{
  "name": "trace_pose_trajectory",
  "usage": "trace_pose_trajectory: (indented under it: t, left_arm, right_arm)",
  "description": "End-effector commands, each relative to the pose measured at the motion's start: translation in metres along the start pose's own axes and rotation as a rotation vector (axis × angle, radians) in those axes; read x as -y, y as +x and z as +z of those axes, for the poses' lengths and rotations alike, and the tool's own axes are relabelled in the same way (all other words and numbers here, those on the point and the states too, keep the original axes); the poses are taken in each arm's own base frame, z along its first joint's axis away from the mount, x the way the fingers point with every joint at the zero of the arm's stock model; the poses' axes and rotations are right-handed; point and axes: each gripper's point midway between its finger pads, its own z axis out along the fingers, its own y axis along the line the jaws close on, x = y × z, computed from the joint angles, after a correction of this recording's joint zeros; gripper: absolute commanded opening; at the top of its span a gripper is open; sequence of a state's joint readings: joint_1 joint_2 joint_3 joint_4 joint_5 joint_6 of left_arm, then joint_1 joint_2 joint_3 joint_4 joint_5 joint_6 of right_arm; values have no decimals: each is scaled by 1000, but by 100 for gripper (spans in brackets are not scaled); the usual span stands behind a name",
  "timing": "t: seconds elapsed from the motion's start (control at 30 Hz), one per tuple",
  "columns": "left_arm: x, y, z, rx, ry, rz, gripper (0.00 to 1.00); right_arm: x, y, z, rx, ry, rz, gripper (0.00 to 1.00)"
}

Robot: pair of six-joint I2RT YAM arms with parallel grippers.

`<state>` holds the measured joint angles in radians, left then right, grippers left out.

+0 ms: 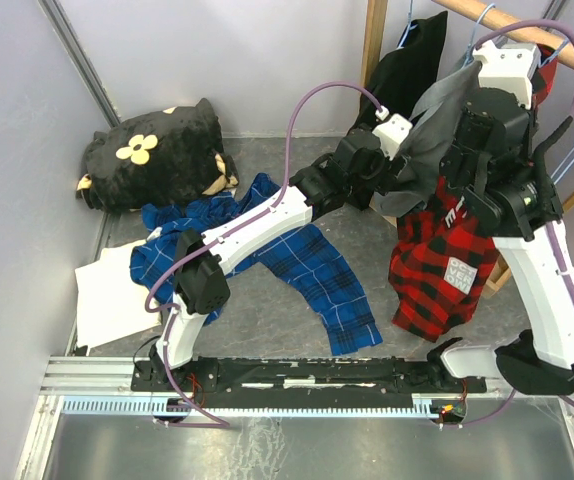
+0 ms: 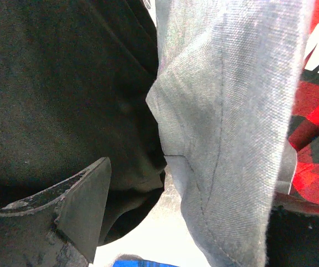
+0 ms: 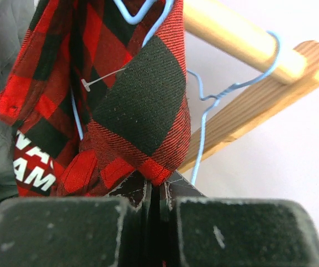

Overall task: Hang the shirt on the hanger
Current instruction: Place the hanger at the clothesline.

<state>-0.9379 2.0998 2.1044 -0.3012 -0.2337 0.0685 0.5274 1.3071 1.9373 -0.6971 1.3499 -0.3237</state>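
Observation:
The red-and-black plaid shirt (image 1: 442, 260) with white lettering hangs at the right under the wooden rail. My right gripper (image 3: 158, 179) is raised to the rail and shut on a fold of the shirt (image 3: 137, 100). A light-blue wire hanger (image 3: 200, 133) hooks over the rail just right of that fold, and more blue wire shows inside the shirt's top. My left gripper (image 2: 190, 192) is open, its fingers (image 2: 79, 208) wide apart, with a hanging grey cloth (image 2: 232, 111) between them. In the top view it (image 1: 399, 148) reaches into the grey cloth (image 1: 437, 125) beside the shirt.
A wooden rail (image 1: 527, 30) carries several blue hangers and a black garment (image 1: 412, 60). A blue plaid shirt (image 1: 312, 275) lies on the floor under the left arm. A black cushion with yellow flowers (image 1: 157, 150) and a white sheet (image 1: 117, 295) lie at the left.

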Motion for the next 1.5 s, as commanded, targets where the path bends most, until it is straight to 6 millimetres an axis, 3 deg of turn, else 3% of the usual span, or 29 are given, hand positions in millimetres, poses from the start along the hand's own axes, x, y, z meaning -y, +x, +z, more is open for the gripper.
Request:
trace_pose_trajectory:
  t: [0.0, 0.37, 0.63, 0.67, 0.73, 0.87, 1.1, 1.23, 1.47]
  left_arm:
    - [-11, -39, -28, 75, -15, -28, 78]
    - [-13, -34, -28, 63, -26, -17, 78]
    - [-16, -31, -31, 55, -36, -22, 78]
    - [-16, -32, -32, 57, -39, -23, 79]
    - [-19, -37, -39, 70, -42, -37, 86]
    - [-22, -54, -58, 118, -31, -68, 97]
    - [-29, -80, -100, 196, -11, -112, 99]
    - [-33, -74, -126, 207, -6, -130, 99]
    - [-49, -38, -175, 161, -43, -157, 99]
  right_arm:
    - [-10, 8, 11, -29, -37, 147, 0]
    - [-42, 40, 45, -152, -112, 116, 0]
    - [-64, 71, 54, -246, -188, 77, 0]
    - [-65, 72, 53, -246, -201, 80, 4]
    - [-65, 73, 48, -231, -237, 99, 24]
    - [-57, 61, 31, -165, -352, 138, 48]
    - [-28, 33, -23, 23, -623, 192, 71]
    - [-12, 35, -61, 104, -765, 224, 82]
    - [11, 67, -118, 82, -940, 267, 84]
